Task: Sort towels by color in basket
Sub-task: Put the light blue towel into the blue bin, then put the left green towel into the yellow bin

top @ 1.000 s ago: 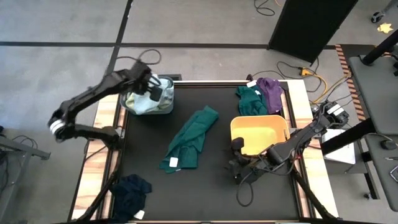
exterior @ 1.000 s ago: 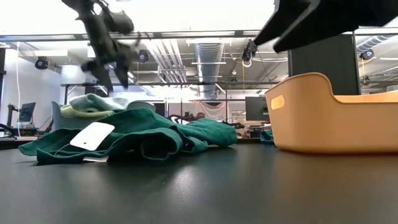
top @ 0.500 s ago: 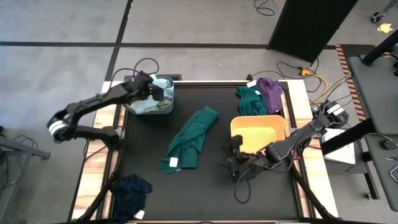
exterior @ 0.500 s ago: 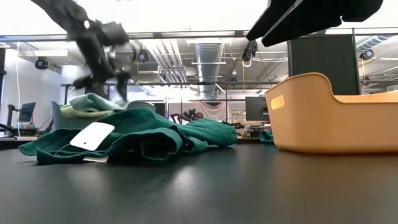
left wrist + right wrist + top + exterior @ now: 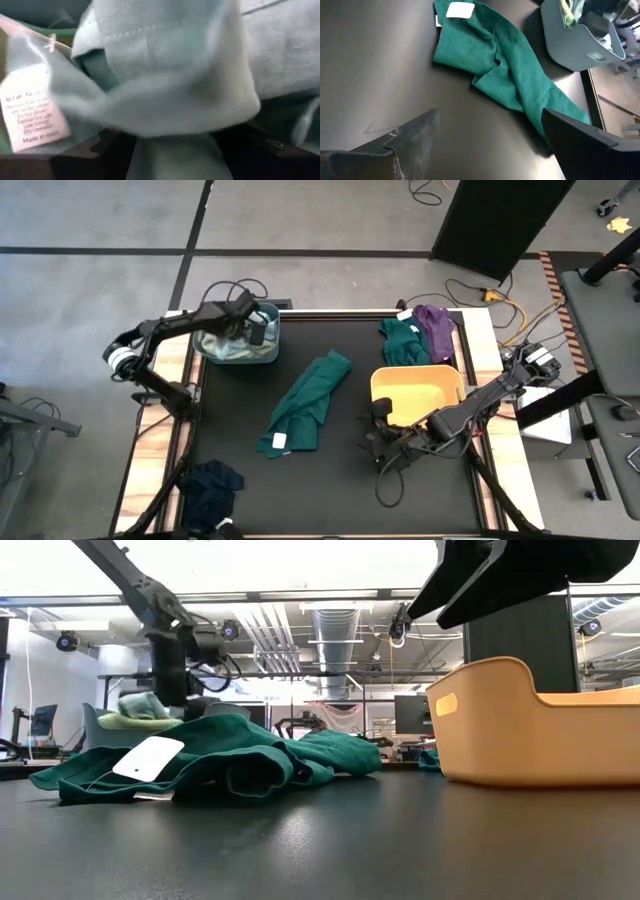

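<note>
My left gripper (image 5: 256, 328) reaches down into the grey basket (image 5: 238, 356) at the table's far left, open, among pale green and light blue towels (image 5: 170, 75). A ridge of that cloth lies between its fingers. A dark teal-green towel (image 5: 305, 405) lies spread on the table's middle, white tag up. A navy towel (image 5: 210, 485) lies crumpled at the near left corner. Another teal towel (image 5: 403, 340) and a purple one (image 5: 436, 328) lie at the far right. My right gripper (image 5: 375, 442) hovers open, low over the table beside the yellow basket (image 5: 375, 390). My left gripper comes from above, pointing down into the pile of pale towels in the grey basket. A fold of pale cloth (image 5: 172, 150) lies between its two fingers. Whether the fingers press on it, I cannot tell.
The yellow basket (image 5: 520, 730) stands right of the middle, and nothing shows inside it. A cable loops from my right arm over the tabletop, short of the near edge. Bare black tabletop lies between the teal towel and the near edge.
My left gripper has come down from above the grey basket into the pale towels inside it, and its arm has swung toward the table's far left. The pale towels now sit lower in the basket. My right arm has stayed almost still.
</note>
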